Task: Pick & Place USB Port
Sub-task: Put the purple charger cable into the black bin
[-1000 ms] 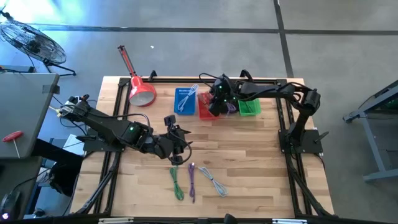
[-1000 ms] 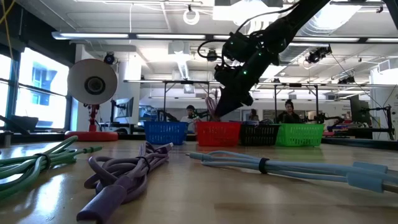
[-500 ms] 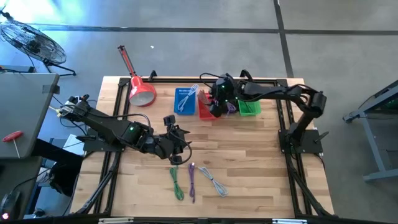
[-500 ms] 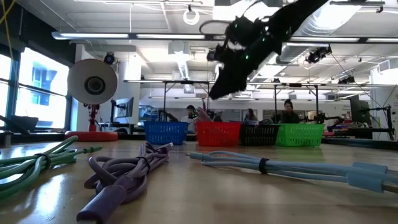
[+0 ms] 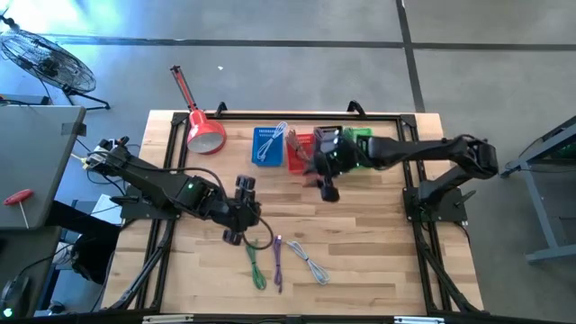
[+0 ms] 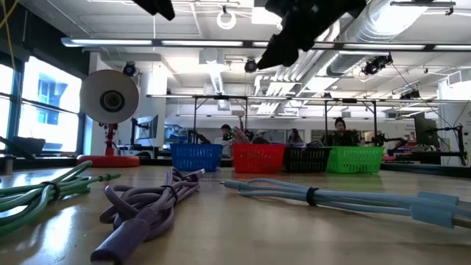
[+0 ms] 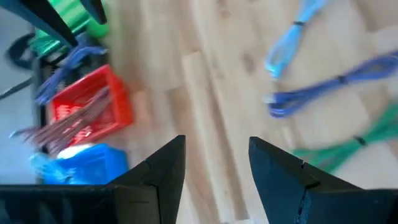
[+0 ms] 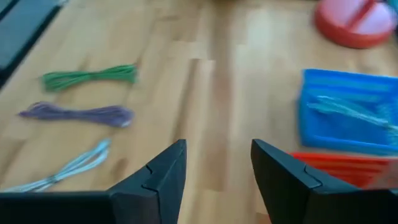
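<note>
High view: coiled purple cable (image 5: 278,262) on wood-plank table (image 5: 360,234), both jaws empty.

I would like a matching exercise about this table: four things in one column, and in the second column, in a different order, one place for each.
Things:
1. blue basket
2. green cable
3. light blue cable
4. red lamp

Places (high view):
a. on the table's near part, at the left of the three cables
b. at the far left corner of the table
c. at the far edge, just left of the red basket
d. on the table's near part, at the right of the three cables

Pairs: 1-c, 2-a, 3-d, 4-b
</note>
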`<state>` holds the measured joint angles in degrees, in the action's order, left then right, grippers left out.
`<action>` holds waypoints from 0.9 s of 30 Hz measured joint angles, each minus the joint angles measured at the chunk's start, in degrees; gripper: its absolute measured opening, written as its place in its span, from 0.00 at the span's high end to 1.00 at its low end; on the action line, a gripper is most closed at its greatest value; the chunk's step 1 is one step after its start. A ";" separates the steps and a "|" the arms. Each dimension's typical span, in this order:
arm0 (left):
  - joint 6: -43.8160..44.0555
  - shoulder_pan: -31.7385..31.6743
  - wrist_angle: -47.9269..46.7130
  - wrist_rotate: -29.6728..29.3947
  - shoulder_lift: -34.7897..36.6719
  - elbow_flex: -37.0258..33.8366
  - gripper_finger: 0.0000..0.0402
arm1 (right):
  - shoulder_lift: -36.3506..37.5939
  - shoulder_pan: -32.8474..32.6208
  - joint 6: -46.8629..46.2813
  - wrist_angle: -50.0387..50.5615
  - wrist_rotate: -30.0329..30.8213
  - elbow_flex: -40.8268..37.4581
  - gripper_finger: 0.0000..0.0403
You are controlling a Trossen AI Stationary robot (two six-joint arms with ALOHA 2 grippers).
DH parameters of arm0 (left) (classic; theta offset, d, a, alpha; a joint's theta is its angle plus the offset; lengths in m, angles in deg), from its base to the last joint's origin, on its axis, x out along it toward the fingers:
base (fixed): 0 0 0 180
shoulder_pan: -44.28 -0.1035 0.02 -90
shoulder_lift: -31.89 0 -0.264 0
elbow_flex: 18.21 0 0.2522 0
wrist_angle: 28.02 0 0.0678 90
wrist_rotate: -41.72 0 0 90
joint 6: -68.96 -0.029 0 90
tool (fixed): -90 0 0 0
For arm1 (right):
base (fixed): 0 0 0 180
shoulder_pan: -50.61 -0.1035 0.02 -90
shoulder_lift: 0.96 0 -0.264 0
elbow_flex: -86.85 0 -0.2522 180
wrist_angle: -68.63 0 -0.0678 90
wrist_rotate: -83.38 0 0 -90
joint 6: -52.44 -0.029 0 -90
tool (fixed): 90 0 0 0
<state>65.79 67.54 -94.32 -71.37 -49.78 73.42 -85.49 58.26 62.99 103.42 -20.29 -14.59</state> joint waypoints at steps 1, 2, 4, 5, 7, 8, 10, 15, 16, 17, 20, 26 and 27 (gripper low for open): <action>-1.08 0.00 0.18 1.02 0.00 0.00 0.58 | 0.00 -1.40 -0.28 0.55 0.04 0.00 0.57; -2.34 0.00 0.19 1.99 0.00 0.00 0.58 | 0.00 -2.79 -0.74 0.78 0.06 0.00 0.57; -4.67 0.00 0.06 3.41 -0.44 0.02 0.58 | 0.00 -5.52 -1.45 1.05 0.04 0.00 0.57; -5.51 0.00 0.10 3.83 -0.77 0.07 0.58 | 0.00 -6.90 -1.62 1.09 0.08 0.00 0.57; -6.73 0.00 -0.19 5.08 -1.30 0.00 0.58 | 0.00 -9.50 -2.52 1.06 0.88 0.00 0.57; -7.19 0.00 0.00 6.13 -1.89 0.03 0.58 | 0.00 -10.78 -3.06 1.08 1.35 0.00 0.57; -8.00 0.00 0.21 7.15 -3.07 0.11 0.58 | 0.00 -13.05 -4.27 1.03 2.28 0.00 0.57; -11.89 0.02 0.36 7.67 -7.18 0.07 0.58 | 0.00 -18.09 -6.91 1.09 6.11 0.00 0.57; -12.44 0.02 0.81 7.59 -8.19 0.07 0.58 | 0.00 -18.98 -7.41 1.01 7.02 0.00 0.57; -13.27 0.02 1.50 7.55 -9.20 0.06 0.58 | 0.00 -19.76 -8.06 1.02 7.48 0.00 0.57; -16.98 0.41 3.34 7.57 -11.66 0.00 0.58 | 0.00 -21.84 -9.94 1.14 7.93 0.00 0.57; -28.74 2.69 7.67 7.54 -14.92 0.00 0.58 | 0.00 -26.39 -14.96 1.94 8.22 0.00 0.57; -30.46 3.23 7.71 7.52 -15.17 0.00 0.58 | 0.00 -27.20 -15.96 1.97 8.35 0.00 0.57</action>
<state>35.33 70.77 -86.61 -63.85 -64.95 73.42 -85.49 31.06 47.03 105.39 -11.94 -14.59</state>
